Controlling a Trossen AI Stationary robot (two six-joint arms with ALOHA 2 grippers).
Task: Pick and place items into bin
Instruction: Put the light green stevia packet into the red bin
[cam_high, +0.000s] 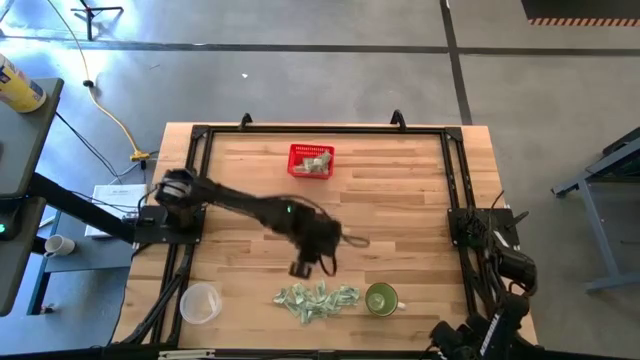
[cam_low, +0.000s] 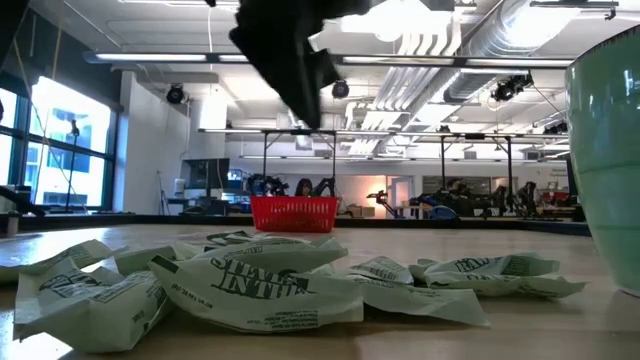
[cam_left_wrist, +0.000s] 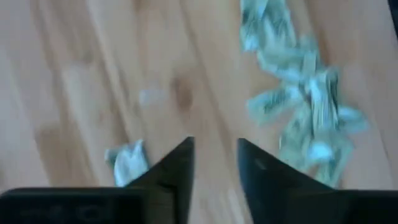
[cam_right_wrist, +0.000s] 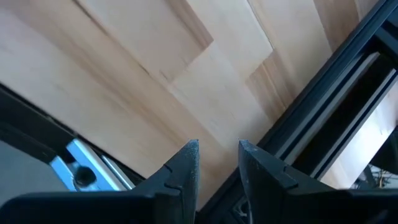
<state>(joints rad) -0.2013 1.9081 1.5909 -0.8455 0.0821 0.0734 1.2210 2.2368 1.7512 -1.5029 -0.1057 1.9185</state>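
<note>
Where the pale, plank-jointed wooden table (cam_high: 400, 200) spreads inside its black metal frame, the dark left arm reaches across it from the left edge, its left gripper (cam_high: 312, 262) hanging above the boards just behind the pile of items, fingers (cam_left_wrist: 177, 168) a narrow gap apart and gripping nothing. The right arm is folded at the table's right edge; its right gripper (cam_right_wrist: 217, 165) points at bare wood and frame rail, fingers likewise slightly parted and empty.

The small rectangular bright red mesh-sided basket (cam_high: 311, 161) stands near the far edge and holds a few crumpled pale green-and-white paper pieces (cam_high: 317, 161). The main heap of the same wrinkled, printed paper pieces (cam_high: 316, 298) lies near the front edge, between a round clear plastic cup (cam_high: 200, 302) and a round green cup (cam_high: 380, 298) that stands just beside the heap. One stray piece (cam_left_wrist: 127, 160) lies apart from the heap.
</note>
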